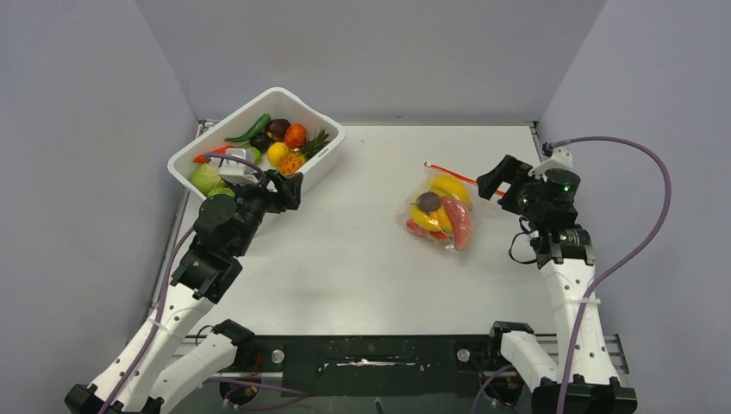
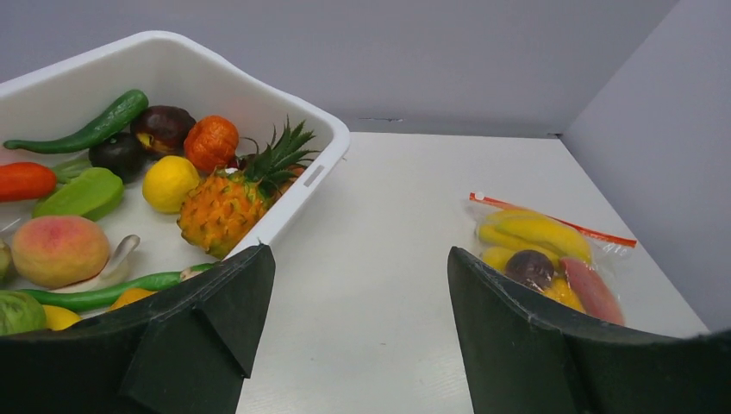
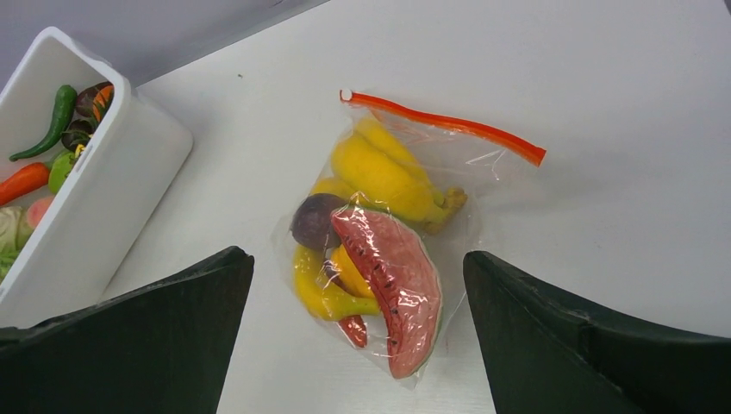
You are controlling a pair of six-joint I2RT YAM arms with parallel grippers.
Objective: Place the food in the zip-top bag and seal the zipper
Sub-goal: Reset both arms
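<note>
The clear zip-top bag [image 1: 440, 211] lies flat on the table right of centre. It holds yellow bananas [image 3: 384, 172], a dark purple plum [image 3: 315, 220], a red watermelon slice [image 3: 392, 289] and a small red piece. Its red zipper [image 3: 444, 125] runs along the far edge and looks pressed flat. The bag also shows in the left wrist view [image 2: 543, 259]. My right gripper [image 1: 493, 181] is open and empty, hovering just right of the bag. My left gripper [image 1: 293, 188] is open and empty, by the near corner of the white tub.
A white rectangular tub [image 1: 319, 168] stands at the back left, holding several toy foods: a pineapple [image 2: 228, 203], a green cucumber [image 2: 86, 134], a lemon [image 2: 170, 183], a peach [image 2: 59, 250], a carrot [image 2: 26, 181]. Grey walls enclose the table on three sides.
</note>
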